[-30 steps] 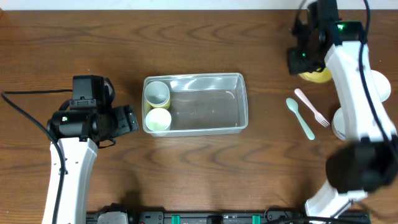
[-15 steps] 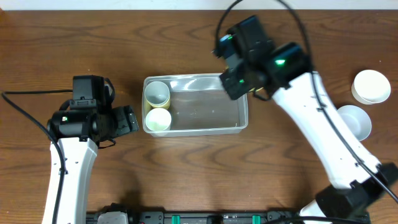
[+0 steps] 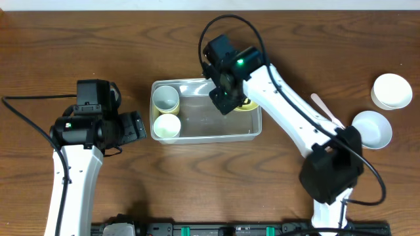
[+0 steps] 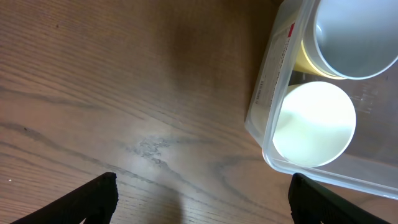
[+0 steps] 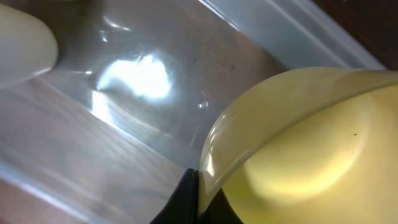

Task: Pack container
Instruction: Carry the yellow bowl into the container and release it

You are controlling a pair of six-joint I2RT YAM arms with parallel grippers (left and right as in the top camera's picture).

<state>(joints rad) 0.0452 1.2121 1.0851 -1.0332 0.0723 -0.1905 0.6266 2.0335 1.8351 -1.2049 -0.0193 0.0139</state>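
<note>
The clear rectangular container (image 3: 252,133) sits mid-table with two cups (image 3: 166,98) (image 3: 168,126) at its left end. My right gripper (image 3: 230,103) is over the container's right part, shut on the rim of a yellow bowl (image 3: 247,105). In the right wrist view the yellow bowl (image 5: 311,143) is pinched between the jaws (image 5: 198,193) above the container's clear floor (image 5: 124,112). My left gripper (image 3: 138,124) is open and empty just left of the container. The left wrist view shows its fingers (image 4: 199,199) wide apart over bare wood, with the container's corner (image 4: 267,118) and both cups (image 4: 314,124) ahead.
Two white bowls (image 3: 392,90) (image 3: 372,129) stand at the far right. A pink utensil (image 3: 321,105) lies partly under the right arm, right of the container.
My right arm has swung from the far right to over the container, carrying the yellow bowl. The left arm has not moved.
</note>
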